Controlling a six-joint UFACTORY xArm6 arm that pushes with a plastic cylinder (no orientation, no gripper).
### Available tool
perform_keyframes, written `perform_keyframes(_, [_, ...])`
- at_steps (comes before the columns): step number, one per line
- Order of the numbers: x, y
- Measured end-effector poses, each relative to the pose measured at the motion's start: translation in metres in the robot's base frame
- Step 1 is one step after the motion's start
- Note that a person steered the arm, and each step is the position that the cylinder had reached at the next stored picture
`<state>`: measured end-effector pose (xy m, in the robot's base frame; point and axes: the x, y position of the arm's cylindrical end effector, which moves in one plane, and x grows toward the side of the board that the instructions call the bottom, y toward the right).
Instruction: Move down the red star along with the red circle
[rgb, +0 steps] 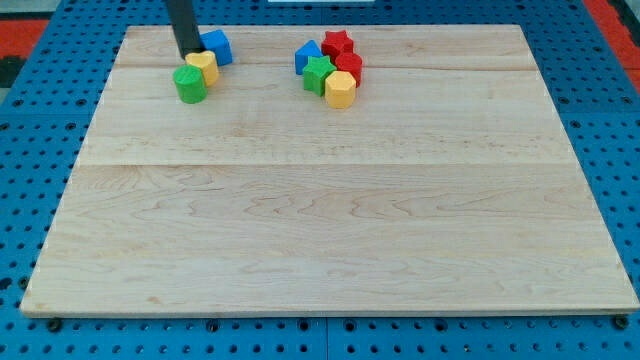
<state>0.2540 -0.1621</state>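
overhead, a pale wooden table rests on a blue pegboard. taking the red star as the landmark, it sits near the table's top edge, slightly right of centre. the red circle touches it just below. a blue block lies just to the star's left, a green star below-left, and a yellow block below the circle. well to the star's left, my tip touches a yellow block, with a green cylinder and a blue block beside it. no pincer exists, so its state cannot be told.
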Motion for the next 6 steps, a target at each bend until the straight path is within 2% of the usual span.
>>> perform_keyframes(2, [0.002,0.035])
perform_keyframes(3, [0.002,0.078])
perform_keyframes(4, [-0.008,0.113])
perform_keyframes(5, [-0.04,0.124])
perform_keyframes(6, [-0.055,0.154])
